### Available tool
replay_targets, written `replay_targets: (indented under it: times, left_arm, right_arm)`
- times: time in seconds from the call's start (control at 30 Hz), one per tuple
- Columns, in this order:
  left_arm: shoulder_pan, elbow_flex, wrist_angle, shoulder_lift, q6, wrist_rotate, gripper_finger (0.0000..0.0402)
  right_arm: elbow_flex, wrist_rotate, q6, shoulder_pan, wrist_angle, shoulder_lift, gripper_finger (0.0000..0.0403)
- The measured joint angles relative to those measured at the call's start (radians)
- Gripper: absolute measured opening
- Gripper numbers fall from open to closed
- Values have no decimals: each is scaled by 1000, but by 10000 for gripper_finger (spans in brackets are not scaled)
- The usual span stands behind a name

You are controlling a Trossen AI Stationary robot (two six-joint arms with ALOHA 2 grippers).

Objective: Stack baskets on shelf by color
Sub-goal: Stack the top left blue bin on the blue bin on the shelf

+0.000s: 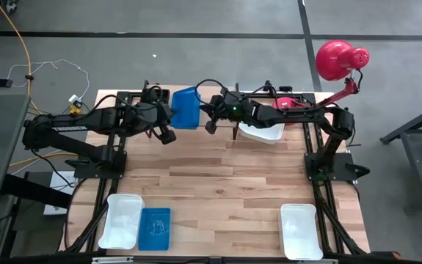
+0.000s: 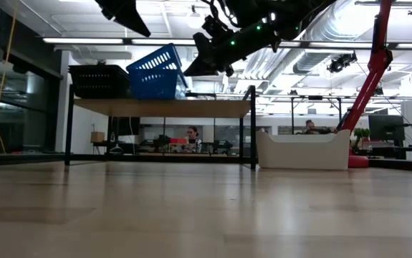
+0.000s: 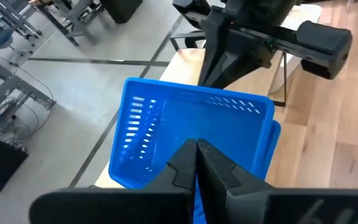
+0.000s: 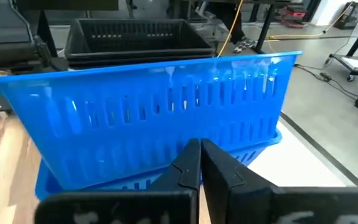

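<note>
Nearest the camera edge of the worktop (image 1: 225, 183), well apart from the shelf (image 2: 161, 107), lie three loose baskets: a white basket (image 1: 120, 221) touching a flat blue basket (image 1: 155, 228) on its right, and a second white basket (image 1: 299, 231) alone at the right corner. No brand, label or writing can be read on any of them.

Farther back, just right of the shelf, a third white basket (image 2: 303, 150) sits on the worktop, half hidden under the right arm in the high view.

On the shelf, a tilted blue basket (image 2: 155, 72) leans up from another blue one beneath it, of which only an edge shows. Left of it on the shelf stands a black basket (image 2: 99, 80), covered by the left arm from above.

Above the tilted basket, the left end effector (image 3: 196, 163) has its fingers pressed together over the basket's floor; the right end effector (image 4: 200, 163), fingers likewise together, sits against its slotted long wall. Whether either actually touches plastic cannot be made out.

Beyond the shelf's right end rises a red lamp (image 1: 338, 59).
</note>
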Motion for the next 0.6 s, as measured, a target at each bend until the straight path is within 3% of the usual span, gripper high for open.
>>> replay_targets:
  times: [0.6]
  left_arm:
    - [2, 0, 1, -11, 0, -10, 0]
  right_arm:
    - [-2, -25, 26, 18, 12, 6, 0]
